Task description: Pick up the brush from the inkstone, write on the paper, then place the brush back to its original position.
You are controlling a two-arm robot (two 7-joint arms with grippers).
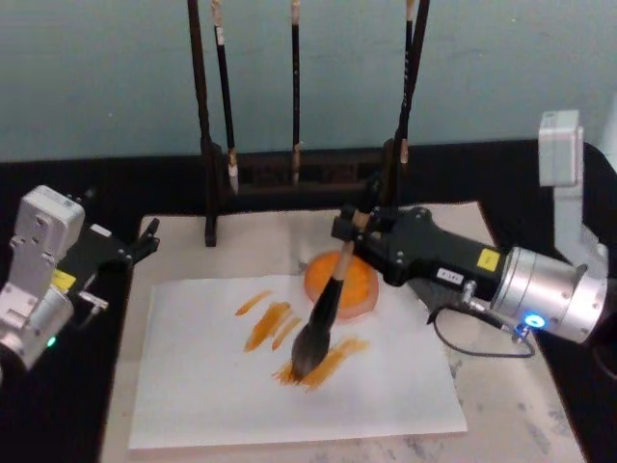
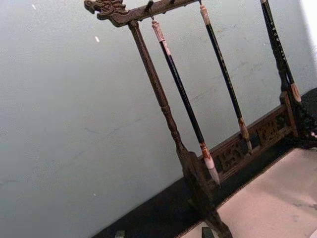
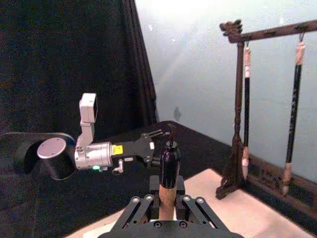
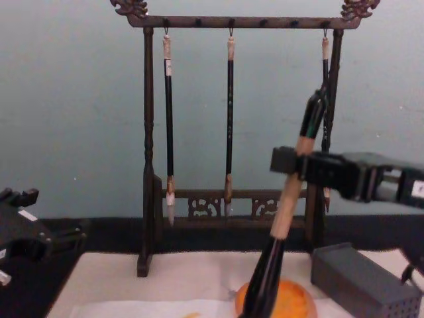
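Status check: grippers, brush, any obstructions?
Right gripper shut on thick tan-handled calligraphy brush, bristles touching thin white paper amid orange strokes. Left gripper open, parked far left. Round flat orange inkstone just behind; nothing blocking.

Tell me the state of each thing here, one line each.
brush: tilted, bristles on the paper
right gripper: fingers shut on the brush
left gripper: open, idle at the left
paper: flat, marked with orange strokes
inkstone: empty of the brush
slim brushes: hanging on the rack

brush (image 1: 326,311) resting on paper (image 1: 241,395), inkstone (image 1: 360,285) just behind
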